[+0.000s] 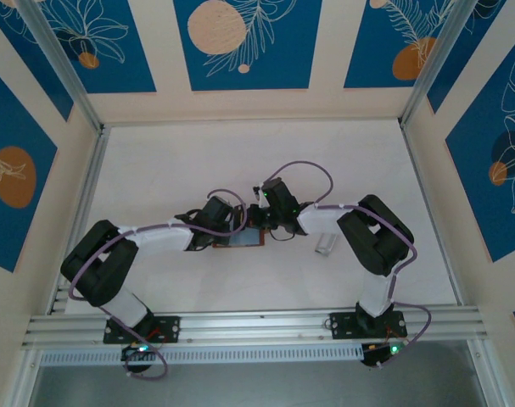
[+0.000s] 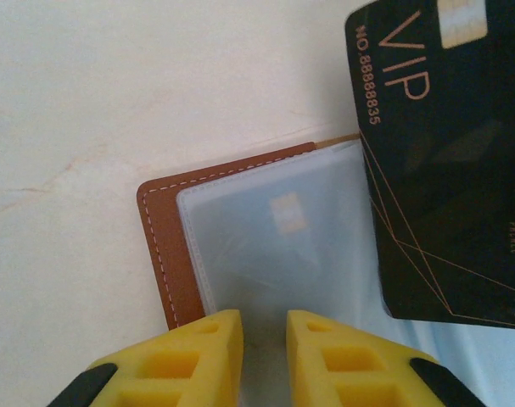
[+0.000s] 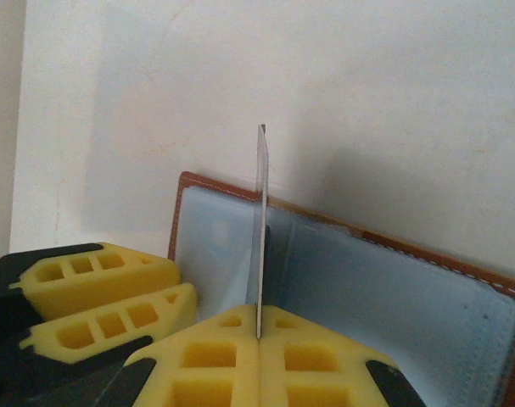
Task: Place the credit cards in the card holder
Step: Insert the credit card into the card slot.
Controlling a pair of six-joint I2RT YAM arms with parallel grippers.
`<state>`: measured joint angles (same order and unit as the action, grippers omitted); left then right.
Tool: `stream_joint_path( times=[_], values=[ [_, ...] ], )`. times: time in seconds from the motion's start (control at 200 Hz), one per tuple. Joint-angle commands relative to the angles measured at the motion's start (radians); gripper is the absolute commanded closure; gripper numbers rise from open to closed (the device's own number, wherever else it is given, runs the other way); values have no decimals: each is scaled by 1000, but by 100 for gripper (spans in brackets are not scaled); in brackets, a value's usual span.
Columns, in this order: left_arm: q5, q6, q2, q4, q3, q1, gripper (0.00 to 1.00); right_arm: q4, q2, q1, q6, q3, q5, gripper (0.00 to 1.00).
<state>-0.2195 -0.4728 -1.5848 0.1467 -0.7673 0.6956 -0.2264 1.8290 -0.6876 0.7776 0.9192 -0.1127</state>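
Note:
The card holder (image 1: 240,240) lies open on the white table, brown leather (image 2: 164,246) with bluish-grey frosted pockets (image 3: 393,288). My left gripper (image 2: 264,326) is part open at the near edge of a frosted pocket leaf, its yellow fingers a little apart. A faint card chip (image 2: 287,212) shows through that leaf. My right gripper (image 3: 259,326) is shut on a credit card (image 3: 261,229), held upright and seen edge-on over the fold of the holder. That card's face (image 2: 448,170) is black with gold "VIP" lettering. The left gripper's fingers (image 3: 113,292) sit beside the holder's left leaf.
A small clear object stands on the table just right of the card holder, under the right forearm. Both arms meet over the table's middle. Aluminium posts and patterned blue walls close in the table on three sides.

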Motion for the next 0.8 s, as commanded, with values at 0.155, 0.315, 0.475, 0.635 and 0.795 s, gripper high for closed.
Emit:
stream_joint_path(
  times=[0.155,0.315,0.475,0.635,0.795],
  values=[
    [8,-15,-13,83,26,-11,79,0,-20,-12,25,-57,37,100],
    [8,-13,-11,88,23,-12,79,-13,-10,-20,37,-64,40,100],
    [11,-13,-14,85,22,-11,79,-25,-10,-24,46,-75,39,100],
    [13,-15,-21,84,20,-11,79,-58,-2,-35,74,-95,33,100],
    [18,-18,-24,77,23,-11,79,-119,13,-41,105,-121,3,100]
  ],
)
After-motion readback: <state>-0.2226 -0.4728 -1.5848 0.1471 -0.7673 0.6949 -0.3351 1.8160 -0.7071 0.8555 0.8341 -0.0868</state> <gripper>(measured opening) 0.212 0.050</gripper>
